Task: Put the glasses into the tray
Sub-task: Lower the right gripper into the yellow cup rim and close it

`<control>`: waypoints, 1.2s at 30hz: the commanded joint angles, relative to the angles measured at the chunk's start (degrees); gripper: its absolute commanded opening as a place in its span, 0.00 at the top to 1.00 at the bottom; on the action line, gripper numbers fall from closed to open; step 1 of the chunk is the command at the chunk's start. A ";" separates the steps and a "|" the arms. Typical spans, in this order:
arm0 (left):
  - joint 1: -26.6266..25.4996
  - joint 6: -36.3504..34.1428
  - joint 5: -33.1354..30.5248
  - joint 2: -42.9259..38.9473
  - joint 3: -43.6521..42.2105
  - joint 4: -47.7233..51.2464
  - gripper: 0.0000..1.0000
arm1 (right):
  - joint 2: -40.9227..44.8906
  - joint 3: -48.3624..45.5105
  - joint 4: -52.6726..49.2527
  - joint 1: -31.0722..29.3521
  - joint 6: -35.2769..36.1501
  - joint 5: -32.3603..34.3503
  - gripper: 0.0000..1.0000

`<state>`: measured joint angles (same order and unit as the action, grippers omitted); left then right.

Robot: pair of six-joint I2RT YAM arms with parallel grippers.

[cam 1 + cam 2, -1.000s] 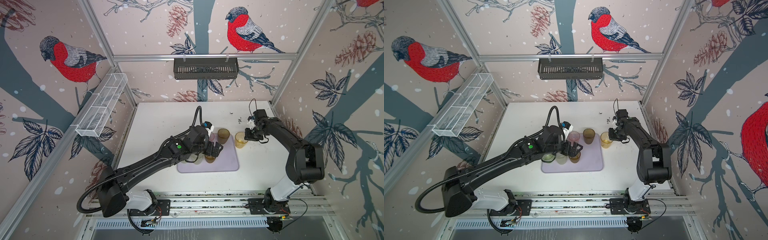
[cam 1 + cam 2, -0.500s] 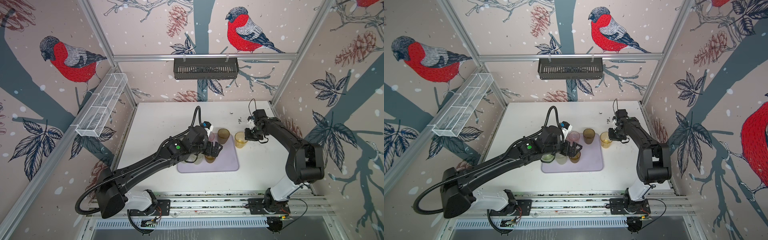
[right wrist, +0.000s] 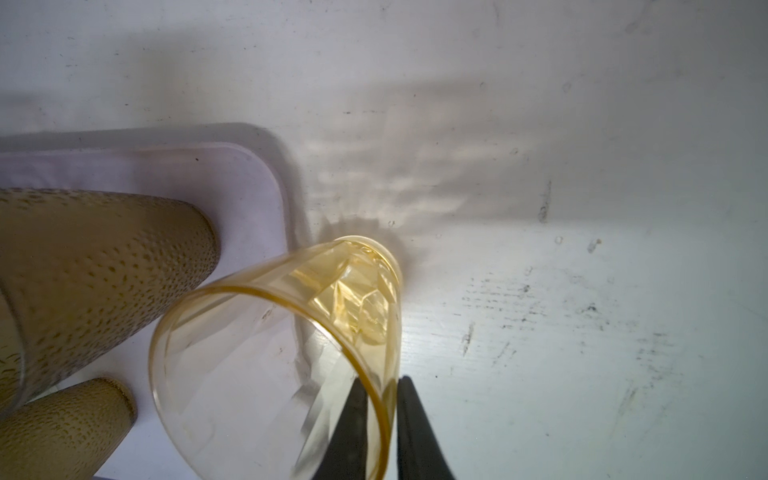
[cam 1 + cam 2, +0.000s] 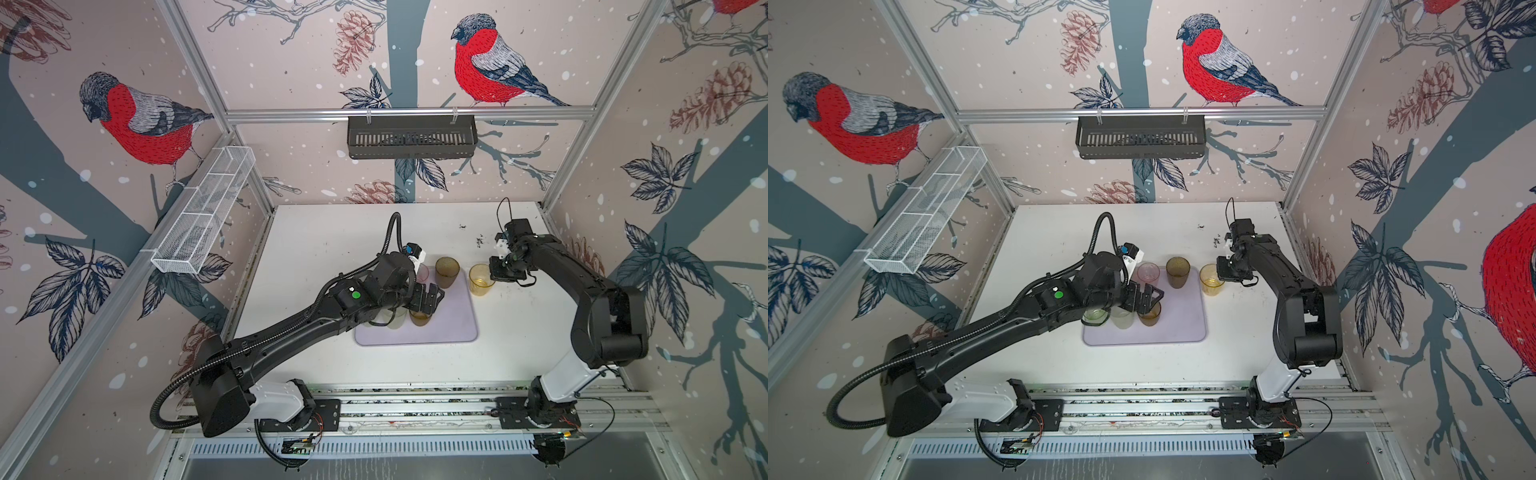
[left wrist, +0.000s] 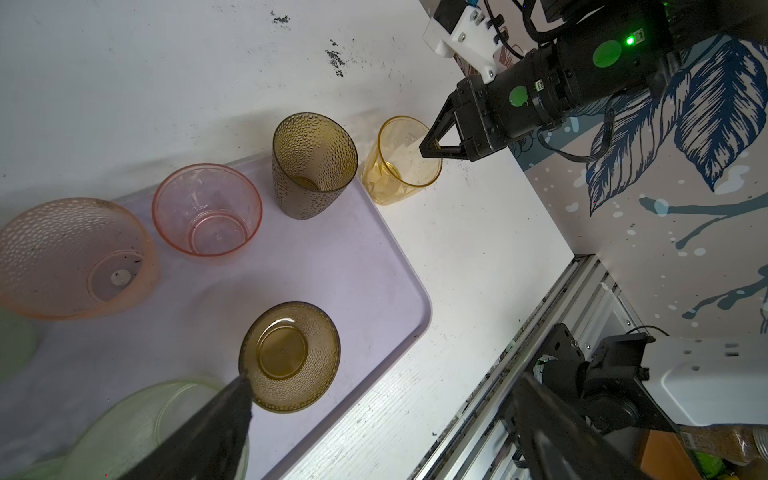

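Right pincer (image 3: pixel 380 415) is narrow, pinched on the rim wall of the yellow-amber glass (image 3: pixel 270 353), one finger inside and one outside.

The glass stands upright, long axis vertical, on the tabletop (image 4: pixel 519 332). It is just off the far right corner of the tray (image 4: pixel 453 320) and not in it yet. The right arm is nearer and already has it.

From the pincer, the tray lies toward the left arm and slightly nearer the robot base. My read: lift over the low rim, then carry inward.

A dark amber glass (image 4: pixel 447 270) sits in that far right tray corner, just beside the yellow one, so that side is tight. The tray's near right part is bare and looks like the best drop zone.

Left pincer (image 4: pixel 1148 297) is wide and holds nothing I can see. It hangs over the tray middle, beside the other dark amber glass (image 5: pixel 291 357), so mind arm crowding.
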<state>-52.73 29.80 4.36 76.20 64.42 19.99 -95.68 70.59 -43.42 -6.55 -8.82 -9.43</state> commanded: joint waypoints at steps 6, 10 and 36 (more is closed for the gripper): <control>-0.04 0.22 -0.41 -0.13 0.18 -2.19 0.02 | -0.47 0.52 -0.44 -0.13 0.64 -0.50 0.88; -0.02 0.23 -0.45 -0.18 0.18 -2.29 0.02 | -0.58 0.78 -0.39 -0.20 0.80 -0.51 0.90; -0.01 0.12 -0.23 -0.20 0.09 -2.41 0.02 | 0.52 1.63 -2.08 -0.13 1.26 0.20 0.97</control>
<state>-52.73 29.87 4.27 76.16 64.42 19.97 -95.55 71.66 -44.53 -6.55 -8.34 -7.11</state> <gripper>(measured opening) 0.976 0.081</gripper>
